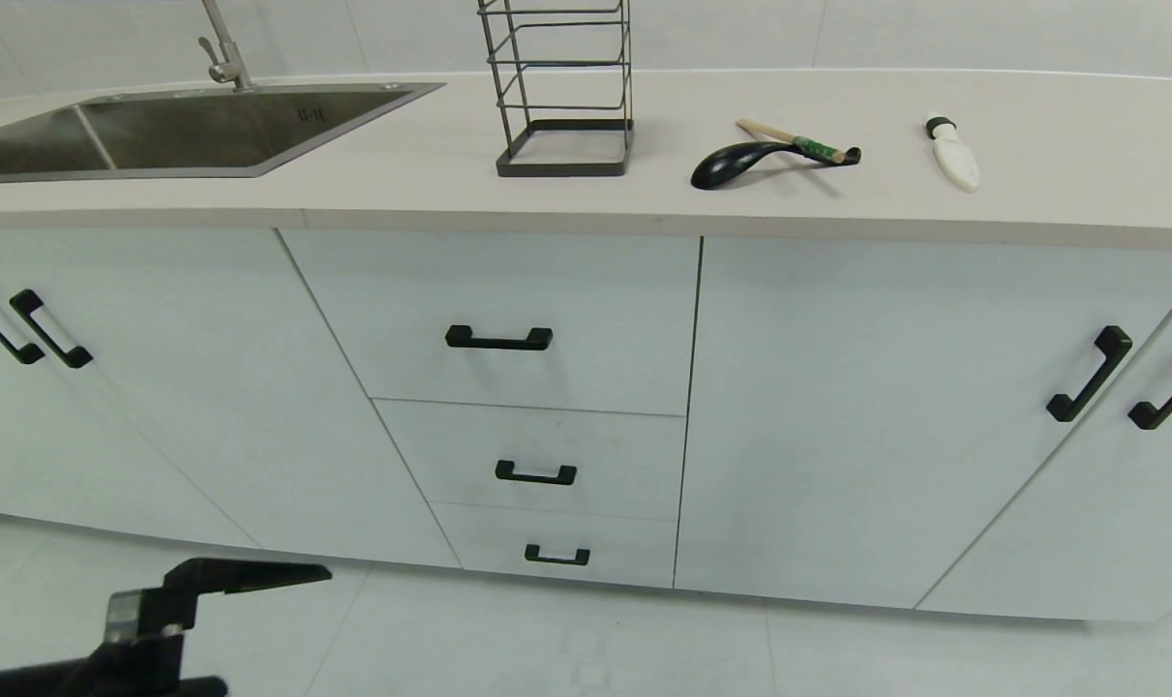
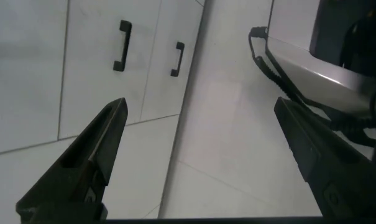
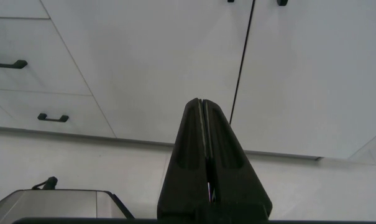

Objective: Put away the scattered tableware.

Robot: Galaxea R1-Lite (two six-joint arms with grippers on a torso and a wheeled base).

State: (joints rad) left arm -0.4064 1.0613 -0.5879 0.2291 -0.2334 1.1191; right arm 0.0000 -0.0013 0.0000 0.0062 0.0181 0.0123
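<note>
Left tool [image 2: 200,104] spread, right tool [image 3: 201,102] pressed together; far above both, black curved spoon [image 1: 731,165], wooden chopstick [image 1: 789,137], white knife [image 1: 955,160], all unstored.

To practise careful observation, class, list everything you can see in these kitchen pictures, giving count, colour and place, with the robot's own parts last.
countertop: one, pale beige, above the cabinets
sink: one, steel, set in the countertop at the left
faucet: one, silver, behind the sink
wire rack: one, dark grey, mid-countertop
spoon: one, black, right of the rack
stick: one, wooden with a green band, across the spoon's handle
white utensil: one, black-capped, farthest right
drawers: three, white, black handles, below the rack
cabinet doors: four, white, flanking the drawers
left gripper: black, open, near the floor
right gripper: black, shut, facing the cabinets
</note>
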